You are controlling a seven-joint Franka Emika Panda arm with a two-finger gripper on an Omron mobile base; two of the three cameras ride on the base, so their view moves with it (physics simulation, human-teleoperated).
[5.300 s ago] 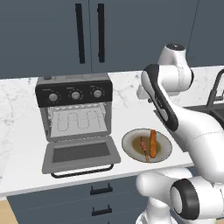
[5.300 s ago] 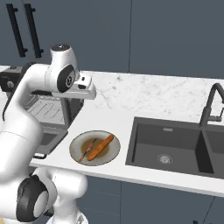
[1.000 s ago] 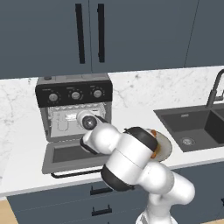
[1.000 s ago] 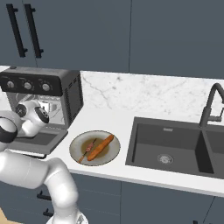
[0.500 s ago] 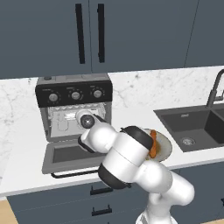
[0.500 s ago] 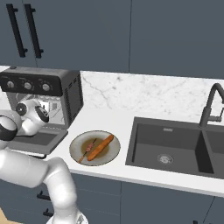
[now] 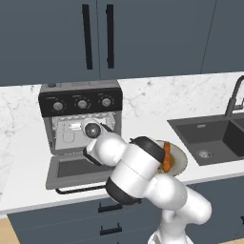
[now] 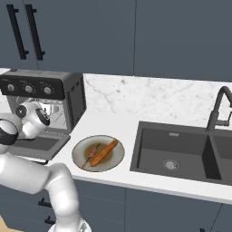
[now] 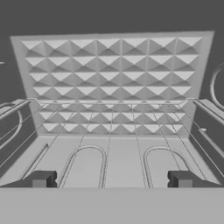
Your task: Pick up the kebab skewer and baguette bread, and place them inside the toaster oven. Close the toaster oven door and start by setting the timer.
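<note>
**Observer:** What's the claw doing?

**Operator:** My gripper (image 9: 111,179) is spread wide with nothing between its fingertips (image 9: 40,179). It's poked into the mouth of the toaster oven (image 7: 80,121), looking along the wire rack (image 9: 109,127) at the dimpled back wall (image 9: 113,78). The rack is bare.

**Observer:** And the food?

**Operator:** On the plate (image 8: 78,152), just right of the oven on the counter (image 8: 113,127). The baguette bread (image 8: 104,152) lies diagonally; the kebab skewer (image 8: 92,154) lies close on its left, nearly parallel. Neither is in the oven yet.

**Observer:** The door?

**Operator:** The toaster oven door (image 7: 78,170) is dropped flat, handle toward me, right under my wrist.

**Observer:** So how would you play it?

**Operator:** As I read it, I'd back straight out, level, so I don't clip the door or rack. Then swing over the plate, turn the fingers across the loaf's width, and take it at mid-length. The skewer's so near that I'd come down on the loaf's far side to avoid nudging it.
</note>
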